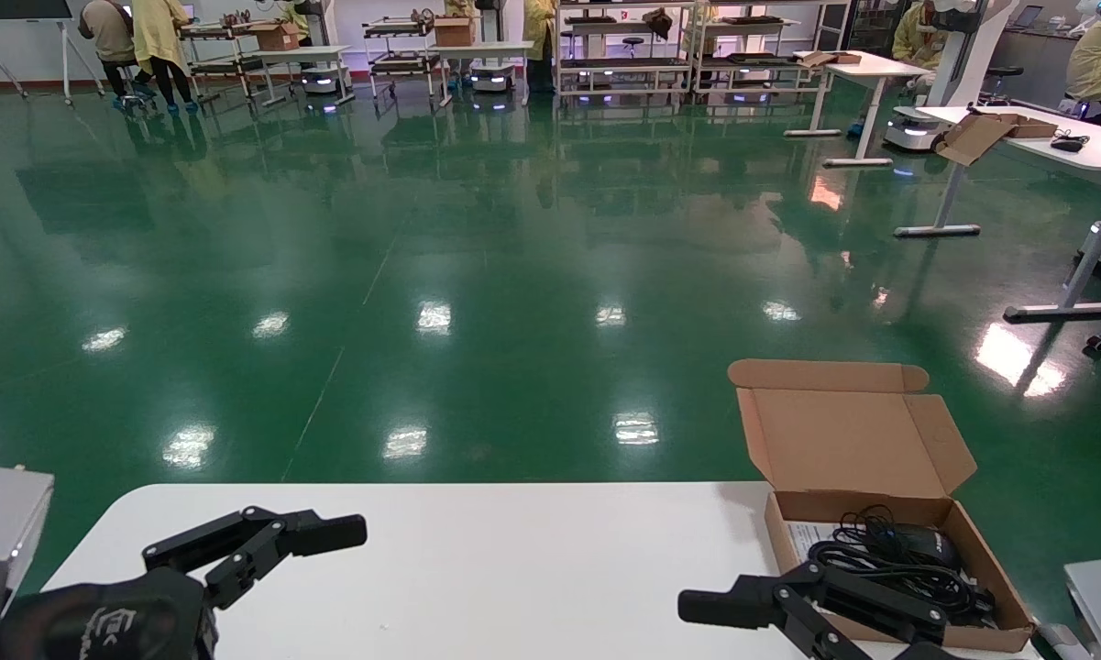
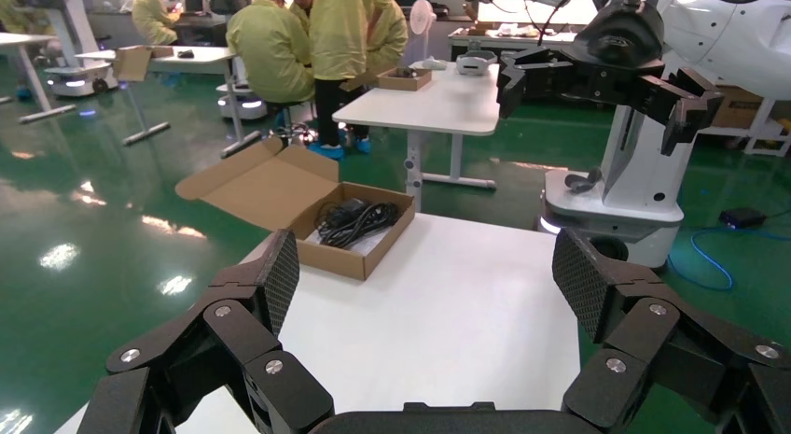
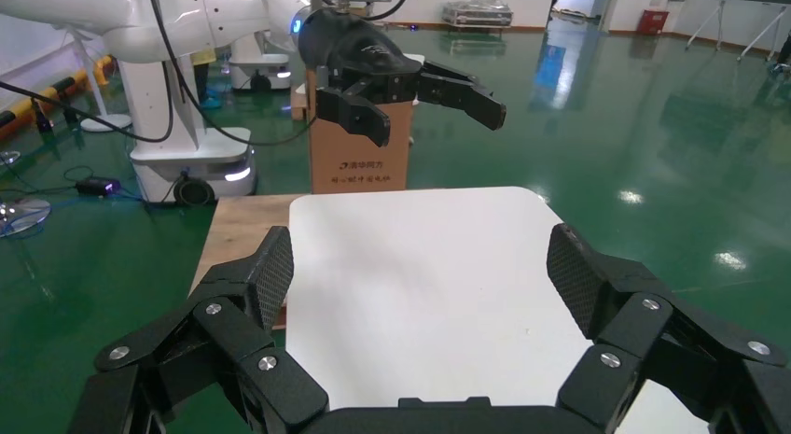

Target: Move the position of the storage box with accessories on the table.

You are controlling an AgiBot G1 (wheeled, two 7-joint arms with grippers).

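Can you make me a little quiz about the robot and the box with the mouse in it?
1. True or false: the storage box has its lid shut.
2. Which pincer is nearer the box: A) left pincer B) right pincer?
3. Fill in: the black mouse and its cable lie ___ the box.

Key:
1. False, the lid stands open.
2. B, the right one is beside the box on the table; the left one is over the other end.
3. Inside, on a white paper sheet.
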